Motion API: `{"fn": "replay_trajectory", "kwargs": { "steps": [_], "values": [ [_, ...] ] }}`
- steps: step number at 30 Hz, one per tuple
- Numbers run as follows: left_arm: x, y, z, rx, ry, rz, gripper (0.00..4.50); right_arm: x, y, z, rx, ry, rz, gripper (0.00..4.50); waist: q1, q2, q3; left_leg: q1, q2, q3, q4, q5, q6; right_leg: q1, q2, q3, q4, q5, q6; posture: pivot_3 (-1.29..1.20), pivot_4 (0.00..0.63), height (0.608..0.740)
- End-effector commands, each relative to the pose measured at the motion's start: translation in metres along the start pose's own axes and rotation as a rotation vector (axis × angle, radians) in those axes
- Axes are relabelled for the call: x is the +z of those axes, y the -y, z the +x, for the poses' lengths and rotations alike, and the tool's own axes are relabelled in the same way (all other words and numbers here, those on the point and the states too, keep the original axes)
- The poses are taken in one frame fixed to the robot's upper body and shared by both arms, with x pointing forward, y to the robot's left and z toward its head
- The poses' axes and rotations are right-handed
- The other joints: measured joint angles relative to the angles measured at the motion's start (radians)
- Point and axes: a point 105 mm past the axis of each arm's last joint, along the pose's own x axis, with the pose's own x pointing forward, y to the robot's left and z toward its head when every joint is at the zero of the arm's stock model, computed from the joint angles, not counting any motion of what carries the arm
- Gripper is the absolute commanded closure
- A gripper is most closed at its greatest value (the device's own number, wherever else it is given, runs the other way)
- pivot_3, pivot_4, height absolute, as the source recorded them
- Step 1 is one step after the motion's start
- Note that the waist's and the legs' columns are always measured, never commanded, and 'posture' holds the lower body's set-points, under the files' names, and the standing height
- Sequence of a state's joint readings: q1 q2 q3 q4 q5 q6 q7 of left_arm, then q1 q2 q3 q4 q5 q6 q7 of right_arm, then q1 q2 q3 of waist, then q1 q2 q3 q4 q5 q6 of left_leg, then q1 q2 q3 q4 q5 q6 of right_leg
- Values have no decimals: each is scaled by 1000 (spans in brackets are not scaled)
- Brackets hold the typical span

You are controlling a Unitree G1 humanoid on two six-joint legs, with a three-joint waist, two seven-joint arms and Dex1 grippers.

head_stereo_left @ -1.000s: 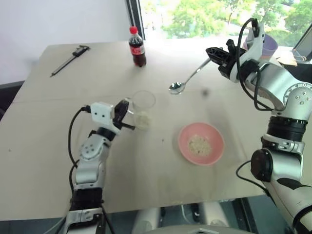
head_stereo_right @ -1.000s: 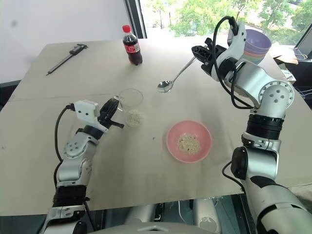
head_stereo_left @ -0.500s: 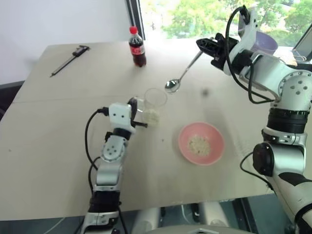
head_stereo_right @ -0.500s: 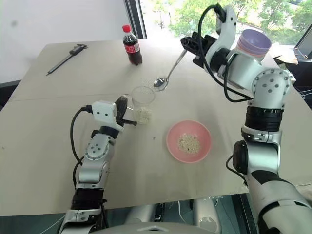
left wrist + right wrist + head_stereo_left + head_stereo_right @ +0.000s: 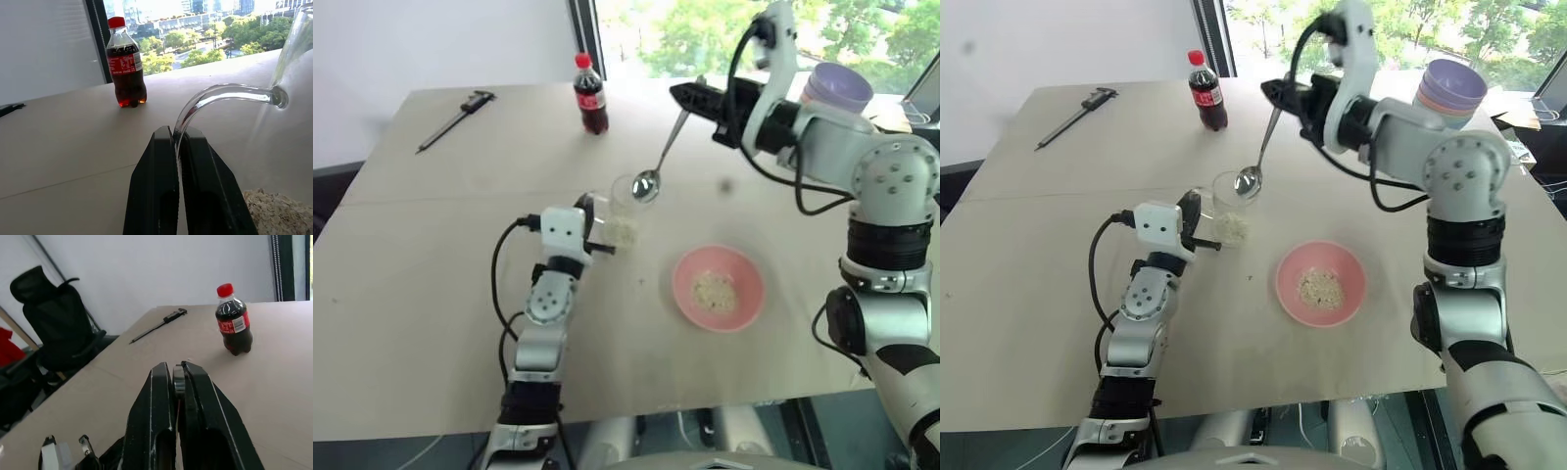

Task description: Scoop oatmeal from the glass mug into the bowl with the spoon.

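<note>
The right gripper (image 5: 693, 96) pinches the spoon (image 5: 661, 157) by its handle end, tip hanging at the rim of the glass mug (image 5: 625, 208). The left gripper (image 5: 177, 147) clamps the mug's handle mid-tabletop. Oatmeal (image 5: 276, 215) remains; the bowl (image 5: 718, 287) sits toward the near edge. Next: dip for 1 more scoop.

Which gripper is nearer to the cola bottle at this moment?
Left. The right gripper hangs in the air well away from the cola bottle, shut on the spoon. The left gripper sits nearer the bottle, clamped on the glass mug handle.
</note>
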State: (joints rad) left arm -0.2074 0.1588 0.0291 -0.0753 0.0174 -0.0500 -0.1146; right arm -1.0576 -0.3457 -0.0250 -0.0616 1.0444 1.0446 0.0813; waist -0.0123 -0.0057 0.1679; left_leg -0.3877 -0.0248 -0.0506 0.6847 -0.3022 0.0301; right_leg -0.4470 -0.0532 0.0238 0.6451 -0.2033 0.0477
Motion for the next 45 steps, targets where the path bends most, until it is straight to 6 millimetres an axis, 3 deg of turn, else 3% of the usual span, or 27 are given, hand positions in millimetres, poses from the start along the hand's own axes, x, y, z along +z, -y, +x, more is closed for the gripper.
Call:
{"fn": "replay_trajectory", "kwargs": {
  "steps": [1,10,16,27,45],
  "values": [
    [8,2,3,-8,28,-24,4471,4,-7,5,11,34,-84,4500,0,0,0,0,0,0,0,0,0,0,0,0,0,0,0,0,150,740],
    [20,10,8,-58,69,-125,4471,-39,-16,24,29,-81,-308,4500,0,0,0,-1,-1,-1,0,2,-3,0,-1,-1,-1,0,0,0,150,740],
    [18,13,6,-92,56,-131,4471,-64,-22,18,44,-174,-233,4500,-2,0,0,-4,-1,-4,1,2,-4,-3,-1,-3,-1,0,0,0,150,740],
    [13,16,8,-115,46,-123,4471,-30,10,16,-116,-123,243,4500,-1,0,0,-5,-1,-6,1,2,-4,-3,-1,-5,-1,0,0,0,150,740],
    [10,14,15,-117,82,-171,4471,-8,45,-11,-205,-94,548,4500,-3,0,0,-6,-2,-5,1,2,-4,-3,-1,-5,0,0,0,0,150,740]
  ]
}}
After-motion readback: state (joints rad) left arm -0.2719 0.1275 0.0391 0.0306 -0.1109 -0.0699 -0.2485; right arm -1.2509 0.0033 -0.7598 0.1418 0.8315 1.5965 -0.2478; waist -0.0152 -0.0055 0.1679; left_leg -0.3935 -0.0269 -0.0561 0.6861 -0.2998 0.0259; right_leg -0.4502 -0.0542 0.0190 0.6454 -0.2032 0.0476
